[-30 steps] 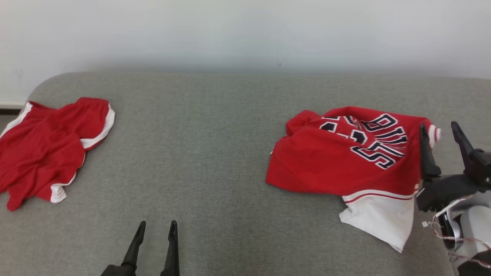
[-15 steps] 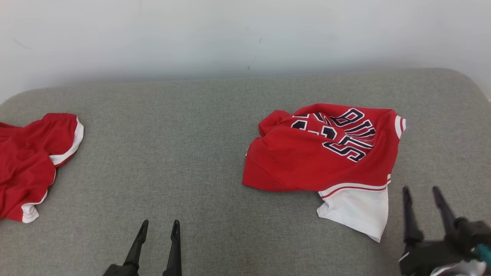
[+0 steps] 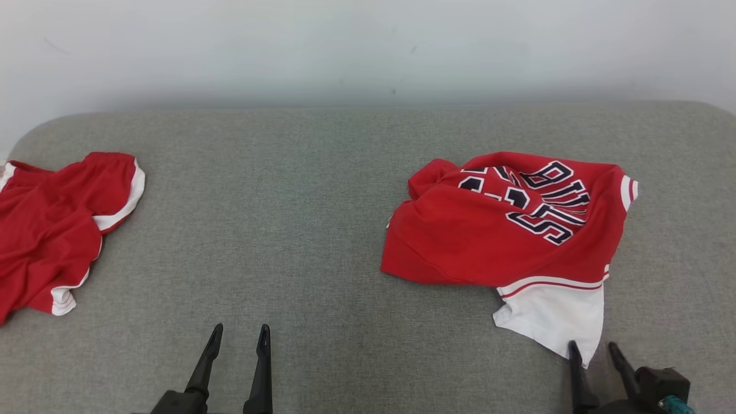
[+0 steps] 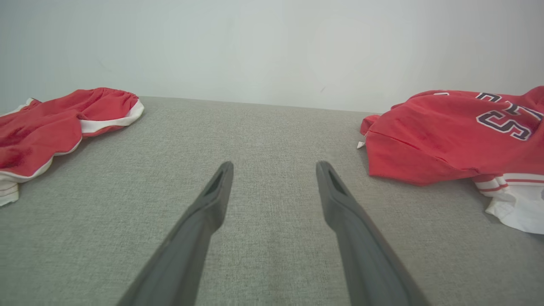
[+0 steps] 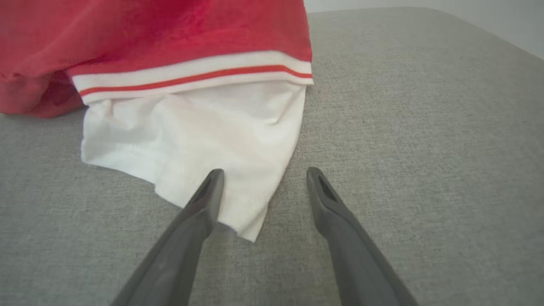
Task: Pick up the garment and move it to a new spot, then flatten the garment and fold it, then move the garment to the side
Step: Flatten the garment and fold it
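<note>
Your right hand [image 3: 592, 345] is open and empty. The near corner of the white hem [image 5: 204, 140] lies between its fingers [image 5: 199, 208]. The jersey [image 3: 489, 241] lies crumpled on the right of the cushion [image 3: 316, 201]. Your left hand [image 3: 241, 327] is open over bare cushion, with red shorts [image 3: 46, 230] far left. The step in hand appears to be the pick-up. Next, lower the right hand and close on the hem.

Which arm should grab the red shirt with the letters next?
Right, probably. The right jaws are open beside the white corner of the jersey, while the left jaws sit open over bare grey cushion, well away from it.
</note>
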